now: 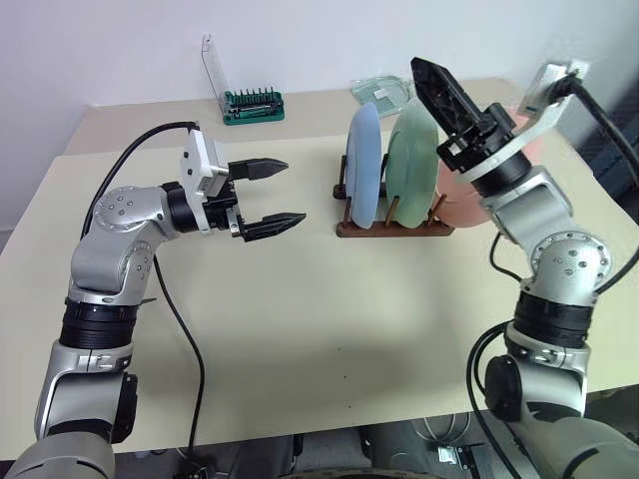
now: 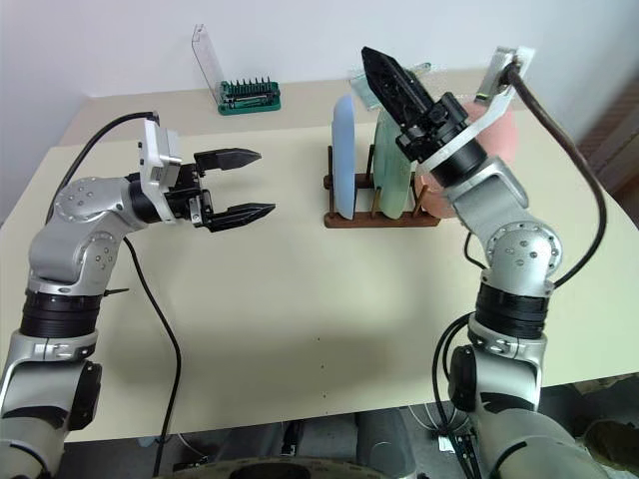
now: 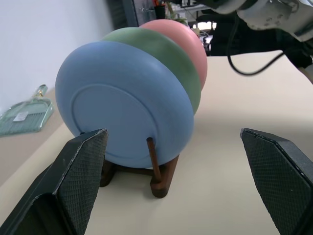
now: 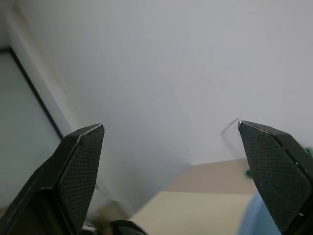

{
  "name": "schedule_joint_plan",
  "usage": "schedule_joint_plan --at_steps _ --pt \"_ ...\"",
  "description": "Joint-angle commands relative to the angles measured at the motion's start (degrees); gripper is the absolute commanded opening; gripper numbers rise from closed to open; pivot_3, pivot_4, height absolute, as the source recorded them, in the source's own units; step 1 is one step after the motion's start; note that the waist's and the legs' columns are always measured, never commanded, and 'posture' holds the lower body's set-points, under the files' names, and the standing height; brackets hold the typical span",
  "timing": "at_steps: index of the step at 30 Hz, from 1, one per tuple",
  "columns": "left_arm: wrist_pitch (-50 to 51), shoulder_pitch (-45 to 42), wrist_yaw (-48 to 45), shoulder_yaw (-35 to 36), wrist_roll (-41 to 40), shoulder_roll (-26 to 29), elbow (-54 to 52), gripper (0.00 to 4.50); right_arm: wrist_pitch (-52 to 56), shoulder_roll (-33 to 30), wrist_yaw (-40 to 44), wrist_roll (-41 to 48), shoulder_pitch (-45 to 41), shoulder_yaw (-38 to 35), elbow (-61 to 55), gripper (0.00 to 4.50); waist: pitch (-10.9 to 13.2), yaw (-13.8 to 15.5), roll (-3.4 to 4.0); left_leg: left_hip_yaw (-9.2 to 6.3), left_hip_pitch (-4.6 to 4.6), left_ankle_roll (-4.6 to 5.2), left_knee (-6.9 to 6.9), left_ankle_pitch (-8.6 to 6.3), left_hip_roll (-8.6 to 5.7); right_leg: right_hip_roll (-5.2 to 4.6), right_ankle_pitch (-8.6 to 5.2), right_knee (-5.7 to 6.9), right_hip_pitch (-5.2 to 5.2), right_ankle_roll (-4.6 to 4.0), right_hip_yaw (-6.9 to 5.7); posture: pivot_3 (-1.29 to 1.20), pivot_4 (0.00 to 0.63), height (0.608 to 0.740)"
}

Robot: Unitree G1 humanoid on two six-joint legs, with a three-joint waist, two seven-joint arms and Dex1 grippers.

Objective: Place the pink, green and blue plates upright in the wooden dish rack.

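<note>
While all three plates are stood upright in the wooden dish rack (image 1: 394, 226) at centre frame, nothing is gripped. The blue plate (image 1: 363, 167), green plate (image 1: 411, 162) and pink plate (image 1: 467, 195) are ranged left to right. The left gripper (image 1: 273, 197) at centre left and the right gripper (image 1: 436, 88) at upper right are held spread apart.

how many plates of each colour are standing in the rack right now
blue plate: 1
green plate: 1
pink plate: 1
total: 3 plates, all upright in the wooden dish rack
</note>
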Motion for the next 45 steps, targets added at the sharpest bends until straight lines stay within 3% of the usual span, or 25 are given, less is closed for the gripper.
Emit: schedule_joint_plan --at_steps 1,3,11,18,21,24,28,33,45 --pt "-0.12 0.22 -0.35 1.27 -1.58 0.44 -2.05 4.5 -5.51 -5.76 9.54 -9.51 3.37 2.58 -3.48 4.46 0.0 -0.01 0.0 0.01 0.0 0.01 0.0 0.0 0.0 0.0 0.0 -0.01 0.0 0.0 0.0 0.0 0.15 0.74" --pt "-0.3 0.14 -0.15 1.25 -1.41 0.31 -1.71 4.5 -9.08 -8.74 13.16 -15.03 5.3 3.72 -2.5 4.46 0.0 -0.03 -0.01 0.04 0.0 0.01 0.01 0.0 0.0 0.0 0.0 -0.01 0.0 0.0 0.0 0.0 0.15 0.74" --pt "-0.15 0.53 -0.43 1.13 -1.92 0.22 -2.05 4.5 -15.15 -11.48 8.01 -20.61 1.44 -6.41 11.43 4.46 0.0 0.24 -0.01 0.05 0.03 -0.01 0.01 0.01 0.01 0.0 0.0 0.01 0.01 0.0 0.02 0.0 0.15 0.74" --pt "0.14 0.18 -1.93 0.14 -2.33 -0.04 -1.75 4.5 -15.77 -13.51 8.54 -22.86 4.0 -8.41 11.22 4.46 0.0 0.02 -0.01 0.06 0.02 -0.01 0.01 0.0 0.01 -0.01 0.0 -0.03 0.02 0.0 0.02 0.0 0.15 0.74" --pt "0.91 -0.86 -2.71 -0.12 -3.15 -0.7 -1.32 4.5 -19.06 -15.46 4.23 -28.67 3.84 -9.95 15.74 3.7 0.0 0.07 -0.01 0.06 0.02 -0.01 0.01 0.0 0.01 -0.01 0.0 -0.02 0.02 0.0 0.02 0.0 0.15 0.74" --pt "1.39 -1.38 -3.22 -0.42 -3.67 -1.05 -1.65 4.5 -22.43 -16.38 1.41 -30.92 3.13 -12.6 19.36 2.18 0.0 0.37 -0.01 0.06 0.02 0.0 0.03 0.0 -0.02 -0.03 0.0 -0.04 0.06 0.0 0.01 0.0 0.15 0.74" --pt "1.4 -1.43 -3.35 -0.67 -3.29 -1.5 -1.68 4.5 -24.99 -17.46 1.19 -37.22 5.54 -9.5 20.79 0.24 0.0 -0.06 0.0 0.07 0.05 0.0 0.01 0.0 0.0 -0.01 0.0 -0.04 0.07 0.0 0.02 0.0 0.15 0.74" --pt "1.37 -1.78 -3.57 -0.63 -3.13 -1.67 -1.53 4.5 -26.12 -18.45 0.09 -45.38 7.67 -4.35 22.34 0.11 0.0 -0.17 0.0 0.1 0.07 -0.01 0.01 0.01 0.02 0.02 0.0 -0.03 0.07 0.0 0.03 0.0 0.15 0.74" --pt "1.6 -0.97 -2.9 0.0 -3.19 -1.32 -2.06 4.5 -22.26 -16.25 3.9 -42.85 6.48 -2.38 18.81 0.11 0.0 0.0 0.0 0.08 0.08 -0.01 0.04 0.01 0.01 0.01 0.0 -0.06 0.11 0.0 0.03 0.0 0.15 0.74"
